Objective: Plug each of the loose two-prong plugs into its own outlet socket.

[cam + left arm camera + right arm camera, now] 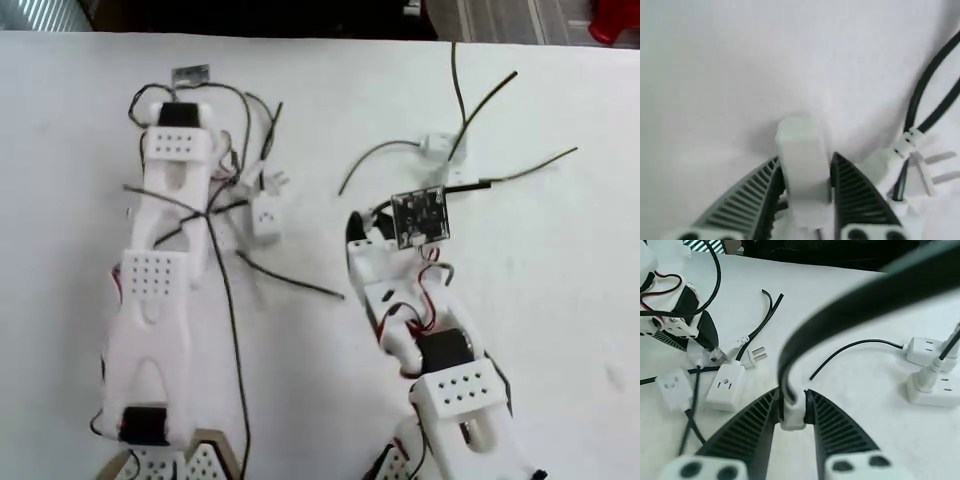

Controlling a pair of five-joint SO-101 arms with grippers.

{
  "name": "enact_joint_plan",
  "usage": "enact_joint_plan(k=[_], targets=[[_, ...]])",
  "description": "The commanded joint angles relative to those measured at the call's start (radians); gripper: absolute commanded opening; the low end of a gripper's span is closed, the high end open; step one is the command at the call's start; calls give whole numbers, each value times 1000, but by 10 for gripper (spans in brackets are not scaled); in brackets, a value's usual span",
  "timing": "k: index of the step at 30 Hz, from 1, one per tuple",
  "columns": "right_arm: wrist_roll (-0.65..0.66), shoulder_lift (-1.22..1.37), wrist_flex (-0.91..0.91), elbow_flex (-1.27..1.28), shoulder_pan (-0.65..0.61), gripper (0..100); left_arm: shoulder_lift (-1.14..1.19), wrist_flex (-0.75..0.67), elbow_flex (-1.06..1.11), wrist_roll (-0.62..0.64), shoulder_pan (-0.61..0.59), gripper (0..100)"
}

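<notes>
My right gripper (pixel 794 415) is shut on a white two-prong plug (pixel 792 412) whose black cable (pixel 850 305) arches up past the camera. In the high view this gripper (pixel 356 238) hovers mid-table. My left gripper (pixel 807 175) is shut on a white rectangular block (pixel 802 160) held just over the table; I cannot tell if it is a plug or a socket. A loose plug (pixel 927 170) with bare prongs lies right beside it, also seen as the loose plug (pixel 272 181) and loose plug (pixel 754 355). A free outlet socket (pixel 265 215) lies next to it.
Two more outlet sockets (pixel 926 350) sit to the right; each socket (pixel 932 392) has a white plug (pixel 934 375) standing in it. Another outlet block (pixel 673 388) lies near the left arm (pixel 160 280). Loose black cables (pixel 290 278) cross the table's middle.
</notes>
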Motion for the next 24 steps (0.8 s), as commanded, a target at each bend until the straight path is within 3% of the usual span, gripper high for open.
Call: enact_joint_plan(k=[1, 6, 15, 24], targets=[[-5, -13, -25, -8, 4, 16, 44, 80, -239, 5, -12, 33], [-5, -13, -25, -8, 5, 16, 15, 104, -321, -14, -30, 24], [-5, -15, -25, -8, 13, 16, -242, 104, -319, -448, -61, 23], [-6, -15, -15, -44, 122, 16, -515, 110, -285, -649, -22, 22]])
